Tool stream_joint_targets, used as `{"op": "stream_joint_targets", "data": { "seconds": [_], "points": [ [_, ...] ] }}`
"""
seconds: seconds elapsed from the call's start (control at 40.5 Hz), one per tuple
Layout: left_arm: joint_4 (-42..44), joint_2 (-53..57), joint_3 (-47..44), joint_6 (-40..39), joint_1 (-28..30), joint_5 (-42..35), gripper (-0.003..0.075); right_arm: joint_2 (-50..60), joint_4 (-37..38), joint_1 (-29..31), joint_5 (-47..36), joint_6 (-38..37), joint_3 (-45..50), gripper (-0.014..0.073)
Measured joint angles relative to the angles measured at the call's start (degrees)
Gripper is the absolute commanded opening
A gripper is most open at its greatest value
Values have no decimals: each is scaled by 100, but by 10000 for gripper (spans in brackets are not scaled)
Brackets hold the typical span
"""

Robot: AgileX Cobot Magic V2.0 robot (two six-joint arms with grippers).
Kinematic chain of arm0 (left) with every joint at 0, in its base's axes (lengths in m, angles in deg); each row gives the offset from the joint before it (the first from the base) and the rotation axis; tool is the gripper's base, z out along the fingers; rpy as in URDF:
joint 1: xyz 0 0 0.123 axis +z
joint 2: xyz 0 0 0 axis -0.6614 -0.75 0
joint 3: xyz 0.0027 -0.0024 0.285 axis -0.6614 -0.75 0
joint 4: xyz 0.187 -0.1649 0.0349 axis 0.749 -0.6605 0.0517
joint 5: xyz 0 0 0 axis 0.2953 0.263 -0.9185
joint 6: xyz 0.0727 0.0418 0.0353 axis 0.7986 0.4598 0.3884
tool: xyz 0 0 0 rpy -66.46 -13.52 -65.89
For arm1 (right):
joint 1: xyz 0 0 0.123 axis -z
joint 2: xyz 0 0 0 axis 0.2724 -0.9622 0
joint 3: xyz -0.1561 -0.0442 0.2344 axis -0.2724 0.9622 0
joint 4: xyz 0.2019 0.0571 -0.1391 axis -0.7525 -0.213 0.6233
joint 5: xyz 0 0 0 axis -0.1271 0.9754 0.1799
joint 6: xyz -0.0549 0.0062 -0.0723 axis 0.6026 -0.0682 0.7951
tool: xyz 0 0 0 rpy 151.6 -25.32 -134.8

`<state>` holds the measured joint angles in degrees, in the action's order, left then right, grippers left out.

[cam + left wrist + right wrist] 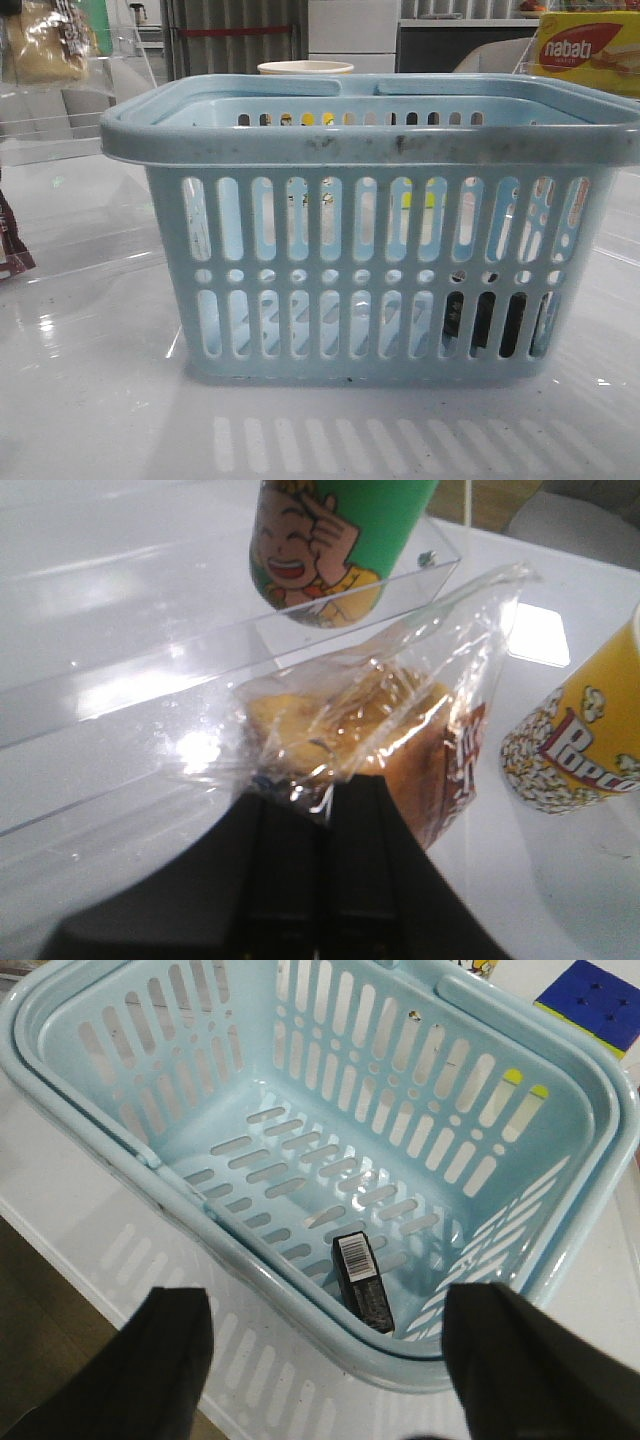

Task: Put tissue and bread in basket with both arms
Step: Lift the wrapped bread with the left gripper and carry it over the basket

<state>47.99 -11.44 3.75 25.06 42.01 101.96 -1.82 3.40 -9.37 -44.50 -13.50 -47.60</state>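
Observation:
The light blue basket (380, 240) stands in the middle of the table; it also shows in the right wrist view (90, 1120). The dark tissue pack (363, 1282) lies on the basket floor near one corner and shows through the slots (480, 325). My right gripper (328, 1305) is open and empty above the basket's near rim, over the tissue. My left gripper (325, 805) is shut on the clear wrapper of the bread (350, 720). The bread shows at the far upper left of the front view (45, 40), raised over a clear shelf. Neither gripper shows clearly in the front view.
A clear acrylic shelf (200, 670) holds a green cartoon can (330, 540). A yellow popcorn cup (580, 750) stands next to the bread. There is a nabati box (590, 50), a maroon packet (12, 245), a cup (305, 68) behind the basket, and a puzzle cube (590, 995).

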Motion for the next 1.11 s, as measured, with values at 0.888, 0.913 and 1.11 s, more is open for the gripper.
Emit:
{"op": "stream_joint_targets", "data": {
  "seconds": [0.888,0.913,1.11],
  "points": [
    [-248,543,0,1209,-3065,1024,93,0,0,0,0,0,0,581],
    [-248,467,0,1209,-3136,1024,93,0,0,0,0,0,0,581],
    [-248,-23,0,1209,-3361,1024,130,0,0,0,0,0,0,581]
  ]
}}
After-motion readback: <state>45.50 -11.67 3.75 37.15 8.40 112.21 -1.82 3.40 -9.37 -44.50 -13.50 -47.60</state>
